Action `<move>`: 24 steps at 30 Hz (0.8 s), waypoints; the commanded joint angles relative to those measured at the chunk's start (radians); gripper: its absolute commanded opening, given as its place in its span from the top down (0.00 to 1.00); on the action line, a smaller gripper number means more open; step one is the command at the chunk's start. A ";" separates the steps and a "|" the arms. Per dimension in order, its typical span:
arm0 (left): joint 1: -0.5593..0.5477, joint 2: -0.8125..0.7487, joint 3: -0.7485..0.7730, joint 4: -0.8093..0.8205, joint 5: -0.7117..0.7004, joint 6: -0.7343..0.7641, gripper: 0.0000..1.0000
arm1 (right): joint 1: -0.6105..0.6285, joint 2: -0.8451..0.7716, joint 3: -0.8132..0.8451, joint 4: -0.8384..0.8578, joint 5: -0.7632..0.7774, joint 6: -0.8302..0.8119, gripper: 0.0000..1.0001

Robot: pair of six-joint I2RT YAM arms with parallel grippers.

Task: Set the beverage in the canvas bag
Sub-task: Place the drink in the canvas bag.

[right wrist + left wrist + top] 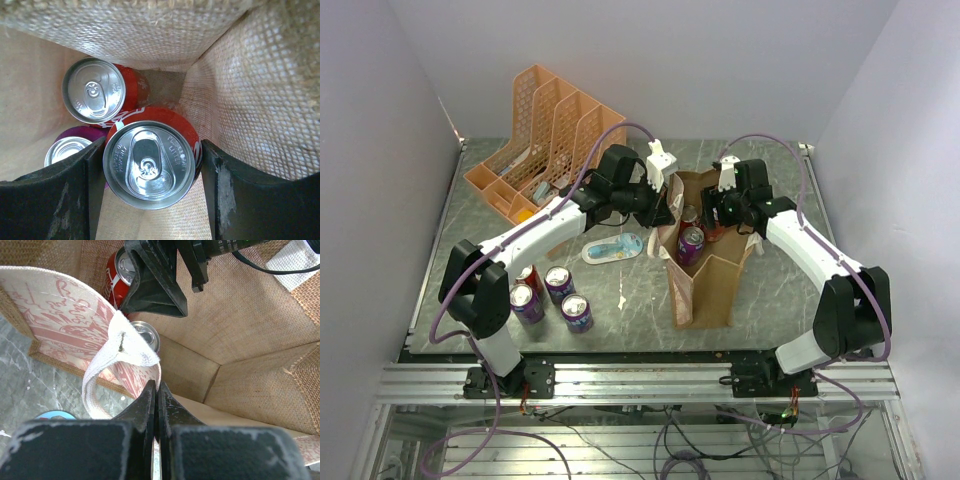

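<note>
The tan canvas bag (710,285) stands open at the table's middle. My left gripper (663,205) is shut on its pink-streaked side panel (75,325), beside the white strap handle (107,365), with the fingertips (150,395) pinched on the rim. My right gripper (708,215) reaches down into the bag and is shut on a red can (149,165), one finger on each side. Below it in the bag stand another red can (95,90) and a purple can (67,150). The purple can also shows in the top view (691,241).
Several more cans stand at the near left: purple ones (527,301) (558,283) (577,312) and a red one (529,276). A blue and white packet (613,248) lies left of the bag. The orange mesh organiser (545,140) stands at the back left.
</note>
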 commanded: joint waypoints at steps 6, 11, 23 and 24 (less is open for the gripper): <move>-0.003 0.025 0.005 -0.025 -0.009 0.025 0.93 | -0.004 -0.002 -0.007 0.062 0.079 0.010 0.84; -0.003 0.028 0.010 -0.028 -0.010 0.025 0.93 | -0.002 0.001 -0.049 0.084 0.033 0.039 0.84; -0.002 0.031 0.013 -0.029 -0.008 0.028 0.93 | 0.002 0.028 -0.093 0.146 0.063 0.052 0.82; -0.003 0.032 0.013 -0.028 -0.008 0.028 0.93 | 0.002 0.033 -0.091 0.149 0.070 0.050 0.81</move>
